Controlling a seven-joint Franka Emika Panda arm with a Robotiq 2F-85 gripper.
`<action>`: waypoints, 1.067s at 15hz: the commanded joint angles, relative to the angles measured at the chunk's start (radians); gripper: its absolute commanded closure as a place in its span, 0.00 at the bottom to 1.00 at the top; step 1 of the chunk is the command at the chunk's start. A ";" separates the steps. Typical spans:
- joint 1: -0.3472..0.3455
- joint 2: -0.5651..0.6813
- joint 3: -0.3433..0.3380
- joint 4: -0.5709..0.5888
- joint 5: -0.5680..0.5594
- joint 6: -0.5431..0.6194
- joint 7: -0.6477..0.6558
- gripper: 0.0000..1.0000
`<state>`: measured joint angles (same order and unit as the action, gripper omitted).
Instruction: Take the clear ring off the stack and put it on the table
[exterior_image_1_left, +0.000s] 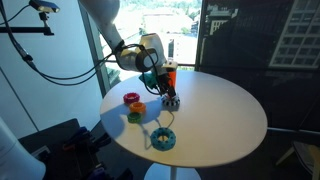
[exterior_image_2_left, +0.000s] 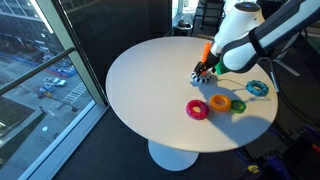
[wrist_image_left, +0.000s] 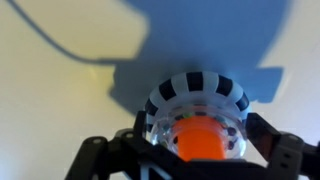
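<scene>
My gripper (wrist_image_left: 196, 140) is down over the stack, its orange peg (wrist_image_left: 198, 140) showing in the wrist view. Its two black fingers sit open on either side of the clear ring (wrist_image_left: 160, 122), which is around the peg just above a black-and-white striped base (wrist_image_left: 195, 90). In both exterior views the gripper (exterior_image_1_left: 172, 98) (exterior_image_2_left: 203, 70) is low at the peg (exterior_image_1_left: 170, 72) (exterior_image_2_left: 207, 50) on the white round table (exterior_image_1_left: 220, 120) (exterior_image_2_left: 140, 90). The clear ring is too small to make out there.
Red (exterior_image_1_left: 131, 98) (exterior_image_2_left: 197, 109), orange (exterior_image_1_left: 139, 107) (exterior_image_2_left: 219, 102) and green (exterior_image_1_left: 134, 117) (exterior_image_2_left: 238, 104) rings lie together on the table near the peg. A blue ring (exterior_image_1_left: 164, 138) (exterior_image_2_left: 258, 88) lies by the table edge. Windows stand behind the table.
</scene>
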<state>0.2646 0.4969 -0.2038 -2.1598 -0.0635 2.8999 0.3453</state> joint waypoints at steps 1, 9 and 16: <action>0.017 0.014 -0.024 0.004 -0.023 0.043 0.019 0.00; 0.018 -0.016 -0.027 -0.019 -0.006 0.070 0.005 0.34; -0.005 -0.130 0.001 -0.060 0.003 0.034 -0.016 0.34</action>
<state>0.2716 0.4583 -0.2163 -2.1732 -0.0639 2.9607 0.3452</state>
